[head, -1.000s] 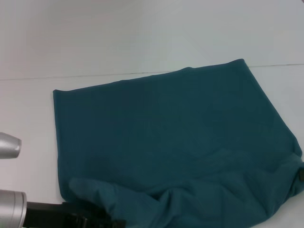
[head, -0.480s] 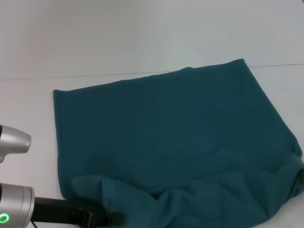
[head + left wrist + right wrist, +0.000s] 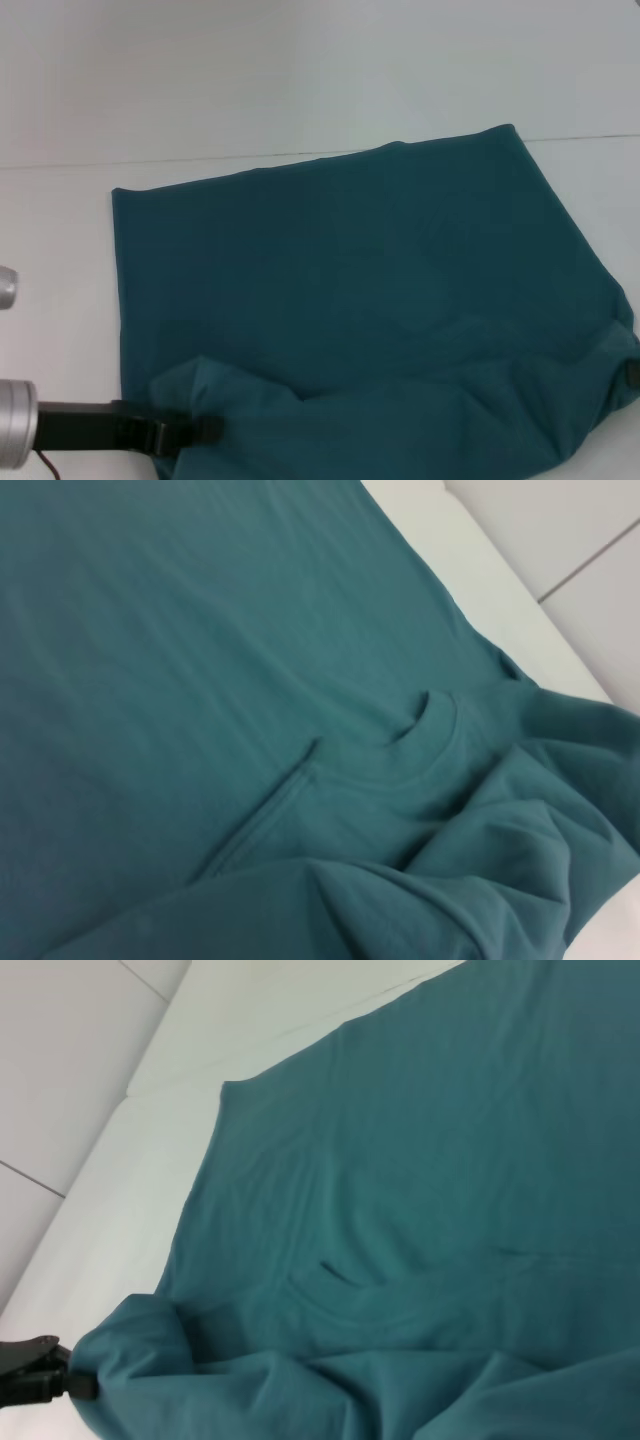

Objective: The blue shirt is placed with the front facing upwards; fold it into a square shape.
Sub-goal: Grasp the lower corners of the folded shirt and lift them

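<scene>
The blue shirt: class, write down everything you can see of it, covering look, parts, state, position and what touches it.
The blue shirt is plain dark teal, soft cotton-like knit, showing no print. It lies mostly flat on the white table, far part smooth, near edge bunched into rumpled folds. The left wrist view shows a ribbed neckline amid the folds. The left gripper meets the near left corner, cloth draped over its tip. A small dark part at the near right edge looks like the right gripper.
</scene>
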